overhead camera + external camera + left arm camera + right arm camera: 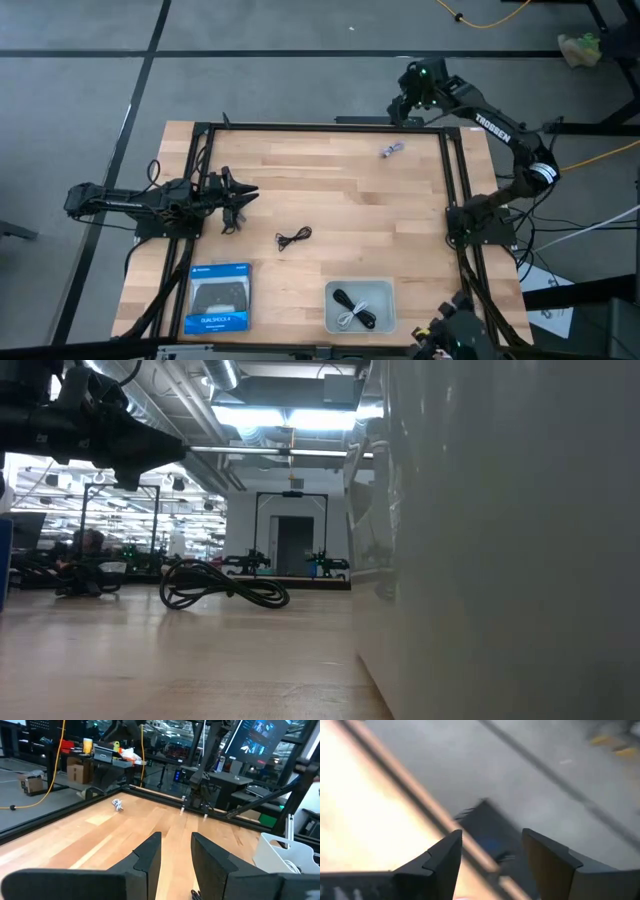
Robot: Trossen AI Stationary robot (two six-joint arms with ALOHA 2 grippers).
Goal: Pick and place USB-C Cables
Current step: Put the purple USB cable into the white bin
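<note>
One black coiled USB-C cable (293,237) lies flat on the wooden table near its middle; the low view shows this black cable (224,586) too. A pale grey-purple cable (392,150) lies near the far edge, and the left wrist view shows that pale cable (117,804) as well. A black and a whitish cable (356,308) lie inside the grey tray (334,292). My left gripper (243,194) hovers open, left of the black cable. My right gripper (403,108) is open, raised beyond the table's far edge, past the pale cable.
A blue box (218,297) showing a game controller lies near the front left corner. The tray stands at the front edge, right of centre, and its pale wall (500,540) fills the right of the low view. A black frame rail (320,127) borders the table.
</note>
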